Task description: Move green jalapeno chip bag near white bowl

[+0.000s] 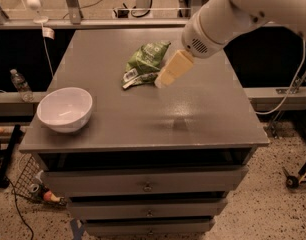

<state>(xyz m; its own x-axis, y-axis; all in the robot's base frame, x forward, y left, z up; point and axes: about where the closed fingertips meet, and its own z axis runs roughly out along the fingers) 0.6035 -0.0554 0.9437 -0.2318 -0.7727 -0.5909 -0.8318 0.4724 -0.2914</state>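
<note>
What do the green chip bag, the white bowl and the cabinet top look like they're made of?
Green jalapeno chip bag: likely thin foil or plastic film; crumpled, creased surface. White bowl: glazed ceramic or hard plastic; smooth, glossy, soft highlights. Cabinet top: perhaps painted metal or laminate; matte grey, faint sheen. The claw is close by the bag's right edge as the camera sees it.

Tabletop (203, 119): two obstacles stand on it. Green jalapeno chip bag (143, 61) lies at centre rear; white bowl (64, 109) sits at the front-left corner, well apart from it. The strip between bag and bowl is open and passable. Right half and front edge offer free passage. End effector (159, 82) hangs just beside the bag's right edge, well above the surface; the arm (218, 19) behind it blocks approach from the right rear
</note>
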